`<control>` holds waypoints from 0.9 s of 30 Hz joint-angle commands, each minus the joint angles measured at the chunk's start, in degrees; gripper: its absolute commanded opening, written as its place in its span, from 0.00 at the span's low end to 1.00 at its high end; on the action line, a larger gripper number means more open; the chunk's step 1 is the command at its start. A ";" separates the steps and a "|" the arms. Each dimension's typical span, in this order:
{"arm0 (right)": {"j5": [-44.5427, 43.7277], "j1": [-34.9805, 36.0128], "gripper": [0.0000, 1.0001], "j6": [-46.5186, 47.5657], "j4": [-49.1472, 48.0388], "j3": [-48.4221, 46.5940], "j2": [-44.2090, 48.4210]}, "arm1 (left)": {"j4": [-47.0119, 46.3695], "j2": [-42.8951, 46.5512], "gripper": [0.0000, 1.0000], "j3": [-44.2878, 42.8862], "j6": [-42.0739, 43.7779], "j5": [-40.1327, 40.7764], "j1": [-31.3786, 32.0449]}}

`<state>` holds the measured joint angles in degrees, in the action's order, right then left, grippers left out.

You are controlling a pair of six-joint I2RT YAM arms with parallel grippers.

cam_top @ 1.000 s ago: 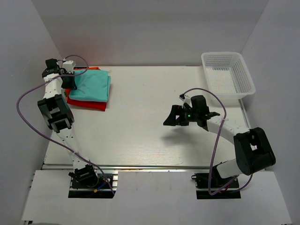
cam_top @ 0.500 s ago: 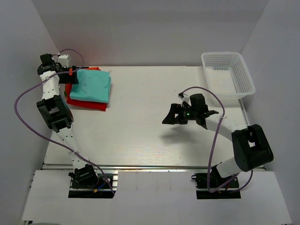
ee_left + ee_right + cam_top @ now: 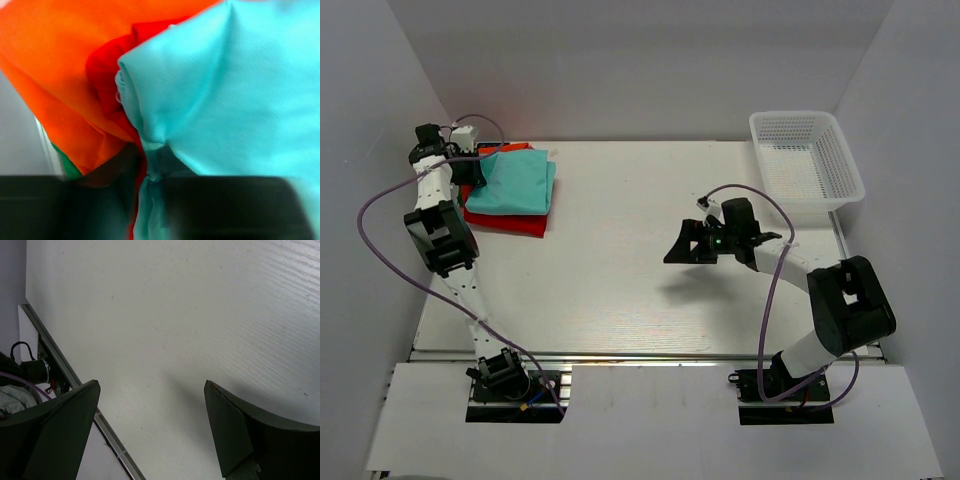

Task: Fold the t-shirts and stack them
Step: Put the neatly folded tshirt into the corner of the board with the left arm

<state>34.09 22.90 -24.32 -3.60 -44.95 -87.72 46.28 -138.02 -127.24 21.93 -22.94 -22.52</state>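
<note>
A folded teal t-shirt (image 3: 520,182) lies on top of a red t-shirt (image 3: 510,222) at the table's far left, with an orange edge (image 3: 517,147) showing behind them. My left gripper (image 3: 475,172) is at the stack's left edge. In the left wrist view it (image 3: 150,180) is shut on a bunched fold of the teal shirt (image 3: 240,85), with red cloth (image 3: 107,75) and orange cloth (image 3: 55,65) beside it. My right gripper (image 3: 682,250) hovers over bare table right of centre; in its wrist view it (image 3: 150,385) is open and empty.
A white plastic mesh basket (image 3: 757,150) stands at the far right corner. The left wall runs close beside the shirt stack. The table's near edge rail (image 3: 75,385) shows in the right wrist view. A sliver of green (image 3: 70,167) shows under the orange cloth.
My left gripper stayed at the stack's left edge, tugging the teal shirt's edge. The right gripper drifted slightly left.
</note>
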 commanded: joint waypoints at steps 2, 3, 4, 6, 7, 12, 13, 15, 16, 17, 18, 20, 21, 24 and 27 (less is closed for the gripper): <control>1.77 0.31 0.90 -0.91 -2.38 -2.69 -0.78 | -0.22 1.16 0.00 -0.30 -0.13 0.09 0.20; 1.77 0.22 0.90 -0.91 -2.47 -2.77 -0.96 | -1.53 2.56 0.00 -0.29 -0.66 0.61 0.20; 2.03 0.31 0.90 -0.91 -2.56 -2.95 -1.13 | -2.15 3.36 0.00 1.36 -0.66 -0.08 -0.32; 2.21 0.22 0.90 -0.82 -2.47 -3.39 -1.48 | -4.87 5.47 0.00 3.04 -1.28 -0.61 -0.33; 2.39 0.39 0.90 -0.91 -2.56 -3.39 -1.92 | -5.93 7.91 0.00 5.05 -1.98 -1.14 -0.33; 2.83 0.39 0.90 -1.17 -2.82 -3.83 -2.80 | -10.94 13.47 0.00 7.45 -4.79 -3.69 -1.47; 3.00 0.40 0.90 -1.17 -2.91 -3.83 -2.80 | -11.73 13.47 0.00 7.45 -5.40 -3.69 -1.47; 2.92 0.48 0.90 -1.17 -3.00 -3.83 -2.89 | -11.74 14.18 0.00 6.13 -6.11 -4.21 -1.99; 2.83 0.22 0.90 -1.26 -3.00 -3.83 -2.89 | -12.70 14.18 0.00 6.13 -7.24 -4.22 -2.00; 3.00 0.31 0.90 -1.17 -3.00 -3.92 -3.07 | -13.58 14.18 0.00 5.52 -7.26 -4.92 -2.52; 3.00 0.22 0.90 -0.91 -3.00 -4.01 -2.98 | -14.20 14.18 0.00 4.47 -8.13 -4.92 -2.53; 2.65 0.22 0.90 -0.91 -2.91 -4.09 -3.24 | -13.59 12.95 0.00 2.18 -8.13 -5.62 -2.53; 2.65 0.31 0.90 -0.91 -2.91 -4.18 -3.33 | -13.59 12.95 0.00 0.17 -8.13 -6.32 -3.05; 2.92 0.40 0.90 -0.91 -3.00 -4.97 -4.12 | -14.37 11.54 0.00 -2.31 -9.36 -6.33 -3.05; 3.09 0.48 0.90 -0.91 -3.08 -5.59 -5.00 | -18.06 10.93 0.00 -3.80 -11.99 -5.80 -3.05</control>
<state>36.07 23.03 -25.28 -4.73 -47.92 -91.70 36.38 -129.67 -126.63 12.97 -27.68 -24.82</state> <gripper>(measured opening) 0.904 0.157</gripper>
